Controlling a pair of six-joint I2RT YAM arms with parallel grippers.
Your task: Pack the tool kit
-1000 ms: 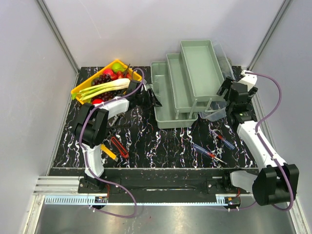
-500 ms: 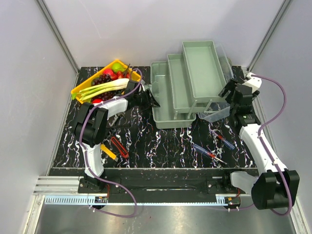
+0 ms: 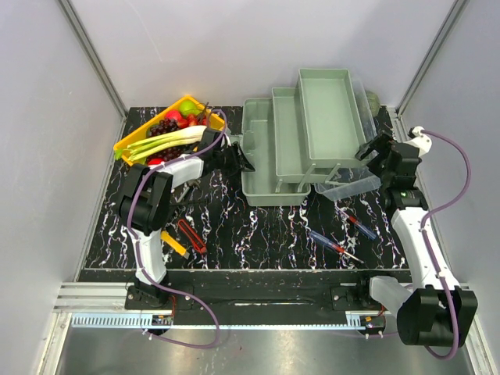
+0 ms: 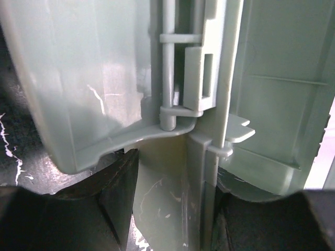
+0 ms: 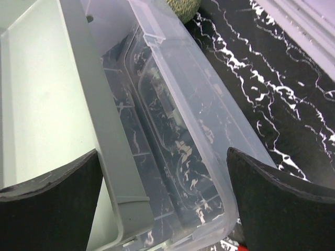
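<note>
The pale green toolbox (image 3: pixel 262 168) stands at the back centre, its fold-out trays (image 3: pixel 328 109) stepped up to the right. Its clear lid (image 3: pixel 349 187) hangs open off the right side. My left gripper (image 3: pixel 241 158) is at the box's left end; in the left wrist view it (image 4: pixel 178 209) is partly open around the end wall of the toolbox (image 4: pixel 78 78). My right gripper (image 3: pixel 373 152) (image 5: pixel 165 209) is open, straddling the top tray's wall (image 5: pixel 104 157) and the lid (image 5: pixel 199 130). Two screwdrivers (image 3: pixel 336 246) (image 3: pixel 358 225) lie front right. Red cutters (image 3: pixel 191 234) and yellow cutters (image 3: pixel 173 244) lie front left.
A yellow tray (image 3: pixel 133 142) of fruit and vegetables sits at the back left, close behind my left arm. A round green object (image 3: pixel 373 99) (image 5: pixel 183 8) lies behind the lid at the back right. Grey walls enclose the black marbled table (image 3: pixel 266 226).
My right gripper has turned and the clear lid has dropped lower and flatter. The trays have shifted slightly right. The left arm has hardly moved.
</note>
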